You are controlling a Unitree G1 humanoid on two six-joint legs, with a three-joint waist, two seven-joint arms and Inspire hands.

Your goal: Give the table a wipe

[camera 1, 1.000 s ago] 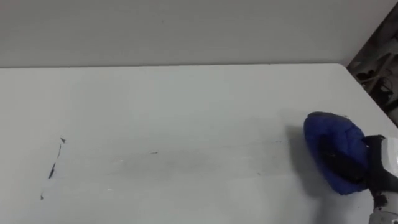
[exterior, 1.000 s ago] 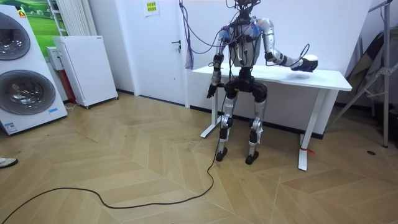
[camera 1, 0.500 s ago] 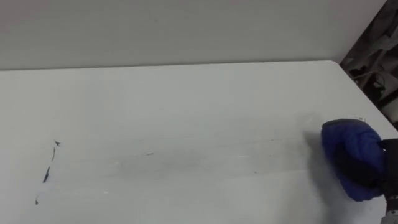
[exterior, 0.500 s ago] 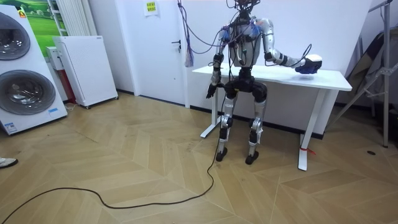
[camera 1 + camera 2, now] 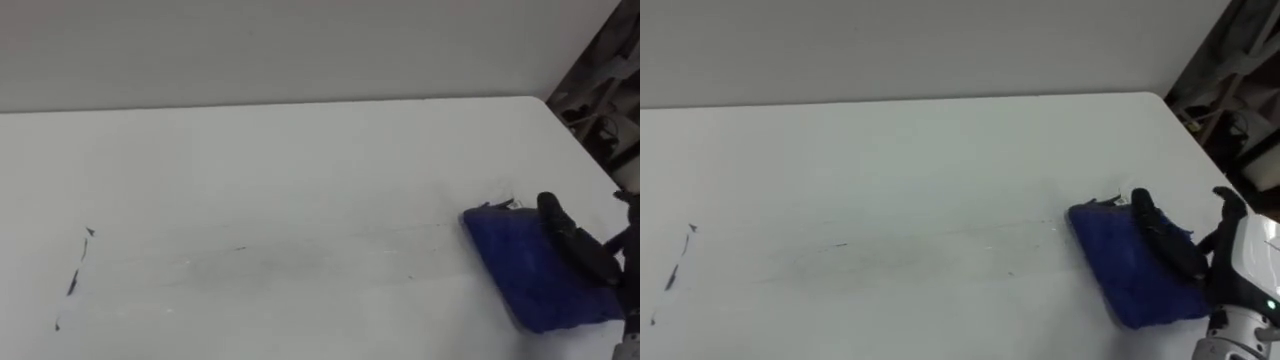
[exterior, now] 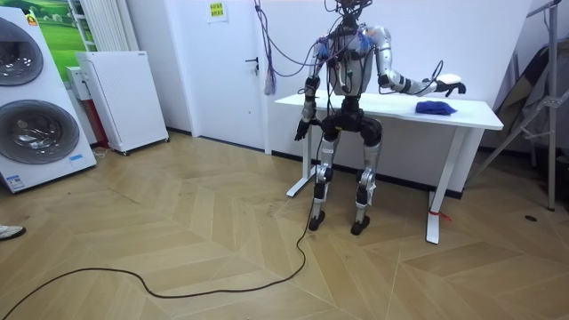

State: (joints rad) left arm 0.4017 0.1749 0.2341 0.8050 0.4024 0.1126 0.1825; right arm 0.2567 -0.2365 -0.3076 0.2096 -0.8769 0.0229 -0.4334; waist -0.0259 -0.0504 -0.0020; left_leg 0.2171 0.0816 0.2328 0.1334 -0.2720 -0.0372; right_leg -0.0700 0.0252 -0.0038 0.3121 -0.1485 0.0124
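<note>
Now, in the left eye view, the right hand (image 5: 575,240) is spreading straight fingers over the blue cloth (image 5: 520,280), which is lying flat on the table (image 5: 300,170) beneath it. Right eye view: dark marks (image 5: 670,278) are lying far to its left. Room view: the hand is perhaps hovering just clear. Judging the cloth set down, the next move is calling for drawing the hand away and leaving the cloth.

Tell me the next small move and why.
Probably draw the right hand away and leave the cloth lying. The open hand seems to hang just above the cloth, which lies at the table's right end; dark marks show far left.
</note>
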